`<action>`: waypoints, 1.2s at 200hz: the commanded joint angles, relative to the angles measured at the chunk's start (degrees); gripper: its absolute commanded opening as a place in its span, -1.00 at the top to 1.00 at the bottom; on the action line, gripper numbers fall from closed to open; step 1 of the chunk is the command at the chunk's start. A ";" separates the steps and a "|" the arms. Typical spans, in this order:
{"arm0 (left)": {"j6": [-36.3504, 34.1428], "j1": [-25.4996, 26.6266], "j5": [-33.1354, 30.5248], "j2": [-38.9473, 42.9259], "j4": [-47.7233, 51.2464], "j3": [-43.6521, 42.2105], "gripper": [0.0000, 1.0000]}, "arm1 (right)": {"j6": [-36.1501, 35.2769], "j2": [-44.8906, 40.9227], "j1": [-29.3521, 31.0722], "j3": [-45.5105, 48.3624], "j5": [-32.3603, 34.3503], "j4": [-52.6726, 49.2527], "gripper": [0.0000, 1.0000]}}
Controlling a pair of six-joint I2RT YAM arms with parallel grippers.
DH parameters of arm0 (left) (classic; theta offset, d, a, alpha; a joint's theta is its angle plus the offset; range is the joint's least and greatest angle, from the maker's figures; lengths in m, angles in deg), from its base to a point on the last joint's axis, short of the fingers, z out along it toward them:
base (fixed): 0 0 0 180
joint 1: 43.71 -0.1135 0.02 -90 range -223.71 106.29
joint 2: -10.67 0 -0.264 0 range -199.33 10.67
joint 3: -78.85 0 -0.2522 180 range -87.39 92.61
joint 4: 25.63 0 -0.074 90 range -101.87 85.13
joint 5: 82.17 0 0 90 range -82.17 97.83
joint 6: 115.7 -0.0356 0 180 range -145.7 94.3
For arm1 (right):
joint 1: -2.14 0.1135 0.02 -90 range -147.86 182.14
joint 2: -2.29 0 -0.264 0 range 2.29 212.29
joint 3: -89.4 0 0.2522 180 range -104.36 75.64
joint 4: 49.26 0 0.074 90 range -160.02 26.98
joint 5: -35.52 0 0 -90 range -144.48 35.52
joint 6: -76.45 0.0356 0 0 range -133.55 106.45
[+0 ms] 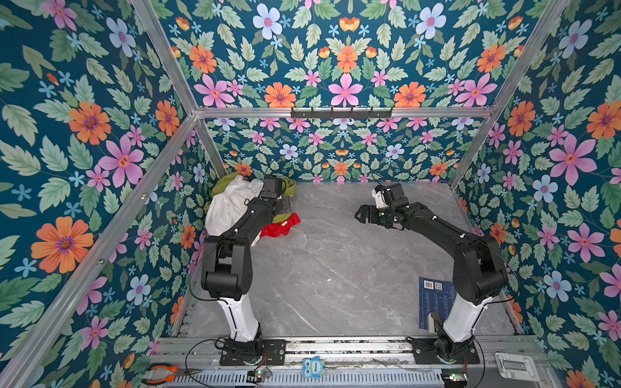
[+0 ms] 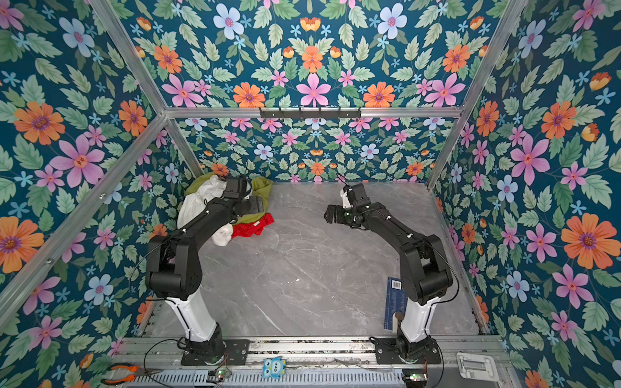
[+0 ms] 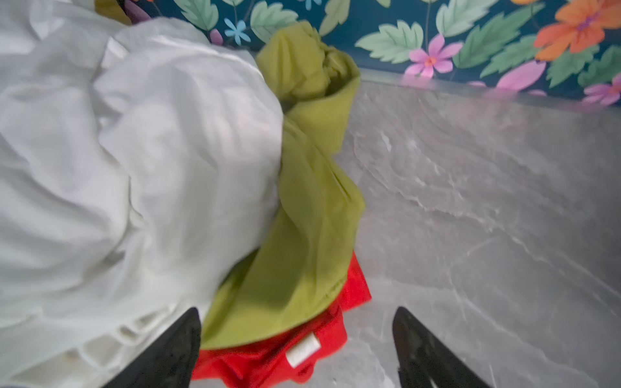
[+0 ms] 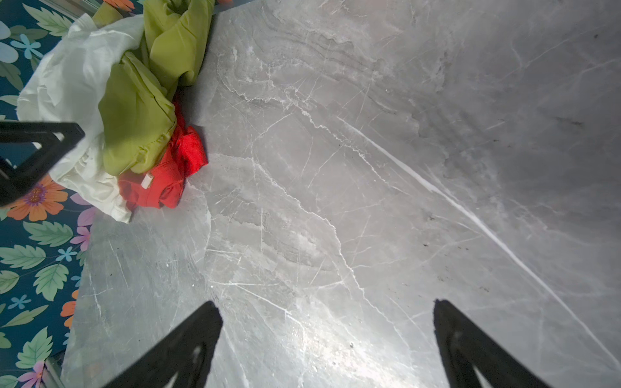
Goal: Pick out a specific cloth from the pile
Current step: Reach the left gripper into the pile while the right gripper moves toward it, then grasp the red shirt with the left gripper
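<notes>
three fabrics lie in the back left corner of the table [image 1: 336, 268]: one white fabric [image 1: 228, 205], one olive-green fabric [image 3: 302, 235] and one red cloth [image 1: 280, 228]. the white and the green make the pile [image 2: 201, 201], which sits against the left wall and reaches the back wall. the cloth is at the pile's near right edge, partly under the green fabric. its crumpled outer edge and one small white label [image 3: 302, 349] lie out on bare marble.

two arms are in view. the left gripper [image 3: 296, 309] hangs over that edge of the pile, its two fingers spread wide with the cloth and label showing between them. the wrist view is blurred, so i cannot tell if a fingertip touches fabric. the right gripper [image 4: 324, 302] is spread wide too and holds nothing. it is above bare table, well apart from the pile.

the middle and right of the table are open. one blue book [image 1: 433, 302] lies front right, beside the right arm's base. one pair of orange-handled pliers [image 1: 161, 373] lies on the front rail.
</notes>
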 commanded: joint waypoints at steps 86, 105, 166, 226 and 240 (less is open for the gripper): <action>1.18 -0.19 -2.11 -6.77 -2.17 -5.31 -0.63 | 0.51 -0.32 0.11 1.24 -4.42 1.26 -0.98; 1.33 -0.61 -1.93 -8.64 -2.78 -4.13 -0.51 | 0.54 -0.60 0.07 1.66 -4.64 1.46 -0.99; 1.05 -1.39 -2.13 -10.33 -3.60 -3.50 0.46 | 0.98 -1.02 0.08 2.38 -4.30 1.78 -0.98; 0.30 -2.43 -1.42 -6.10 -1.74 -4.10 1.00 | 2.01 -1.00 0.16 1.96 -4.14 2.14 -0.98; 0.04 -3.12 0.23 -4.71 -0.96 -3.62 1.00 | 2.32 -1.18 0.09 1.76 -4.03 2.08 -0.98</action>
